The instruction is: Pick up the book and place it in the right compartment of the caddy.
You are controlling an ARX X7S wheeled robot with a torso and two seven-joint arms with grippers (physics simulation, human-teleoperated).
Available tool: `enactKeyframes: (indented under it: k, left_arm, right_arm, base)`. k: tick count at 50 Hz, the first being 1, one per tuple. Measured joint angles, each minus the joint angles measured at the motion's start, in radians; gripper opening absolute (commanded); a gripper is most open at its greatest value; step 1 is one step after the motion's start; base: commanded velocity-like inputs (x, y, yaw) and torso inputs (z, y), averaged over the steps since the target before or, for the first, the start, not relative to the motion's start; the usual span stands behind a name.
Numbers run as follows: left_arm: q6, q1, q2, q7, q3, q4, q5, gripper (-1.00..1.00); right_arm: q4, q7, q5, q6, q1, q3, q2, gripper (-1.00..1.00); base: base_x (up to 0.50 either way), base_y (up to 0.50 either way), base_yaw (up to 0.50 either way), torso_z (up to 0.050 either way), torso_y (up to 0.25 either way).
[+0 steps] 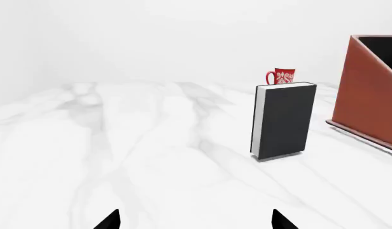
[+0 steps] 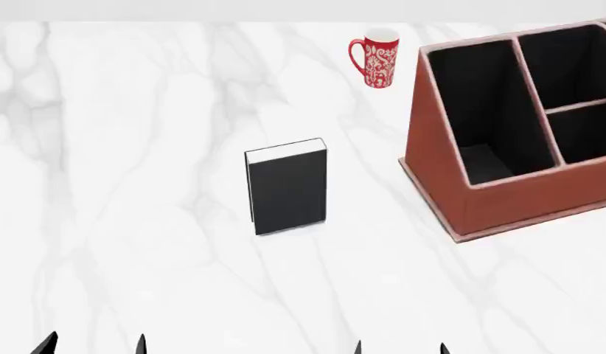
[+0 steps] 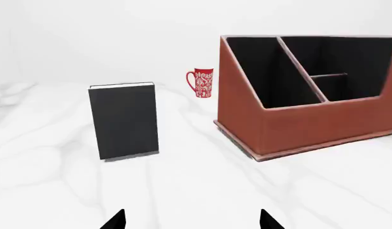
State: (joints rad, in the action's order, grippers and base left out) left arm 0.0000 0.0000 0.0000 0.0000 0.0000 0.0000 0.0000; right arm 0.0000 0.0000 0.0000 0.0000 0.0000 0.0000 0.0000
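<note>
Marble table (image 2: 136, 221) w/ book (image 2: 288, 190), mug (image 2: 378, 59), caddy (image 2: 500, 199).

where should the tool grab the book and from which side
Probably the top edge of the book, coming from above with fingers across its thin width. It stands upright and free on the table, cover facing the robot, clear of the caddy.

The book (image 2: 287, 190) has a plain black cover and white page edges. The caddy (image 2: 500, 198), to the right of the book, is reddish-brown outside, with pale pinkish rims and a black lining inside. The mug (image 2: 378, 59), behind the book, is red with a white ornamental pattern. The table (image 2: 136, 184) under the book is white marble with soft grey veins.
</note>
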Motion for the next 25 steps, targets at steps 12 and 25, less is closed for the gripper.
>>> enactKeyframes:
  k: [12, 25]
  left_arm:
    - [0.002, 0.000, -0.025, -0.022, 0.030, -0.008, -0.023, 1.00]
    - [0.005, -0.005, -0.046, -0.044, 0.048, -0.013, -0.040, 1.00]
  right_arm:
    - [-0.018, 0.031, 0.022, 0.012, -0.003, -0.027, 0.024, 1.00]
    - [-0.055, 0.046, 0.029, 0.024, -0.020, -0.059, 0.042, 1.00]
  base:
    - [0.00, 0.00, 0.00, 0.000, 0.000]
    - [0.00, -0.12, 0.00, 0.000, 0.000]
